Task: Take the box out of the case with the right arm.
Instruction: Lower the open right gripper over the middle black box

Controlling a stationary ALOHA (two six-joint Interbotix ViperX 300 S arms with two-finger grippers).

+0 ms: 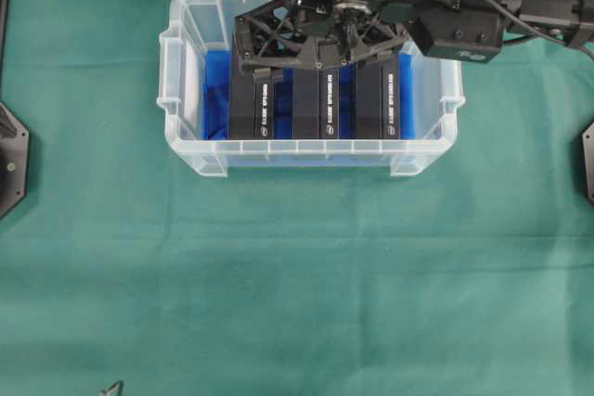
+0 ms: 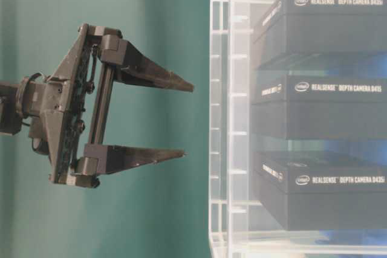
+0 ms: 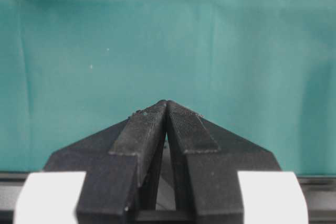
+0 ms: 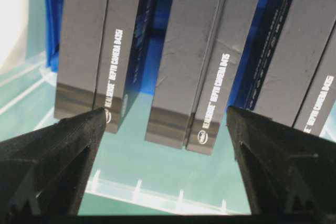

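Clear glossy plastic tub (image 1: pixel 190 81), bright blue crinkled lining sheet (image 1: pixel 215 90) inside. In tub: matt black cardboard boxes (image 1: pixel 314 104), white print. Worktop: green cloth (image 1: pixel 297 275), faintly creased, matt.

A clear, colourless rectangular plastic tub (image 1: pixel 186 90) carries a bright blue sheet (image 1: pixel 215 90) over its bottom. Three matt black cardboard boxes (image 1: pixel 316 104) in it bear small white lettering and a white round logo along their sides. At twelve o'clock above them sits the all-black lattice-frame right gripper (image 1: pixel 320 55). The cloth-covered table (image 1: pixel 297 275) is plain deep green. The left gripper (image 3: pixel 167 109) is black, with white bands at five and seven o'clock.
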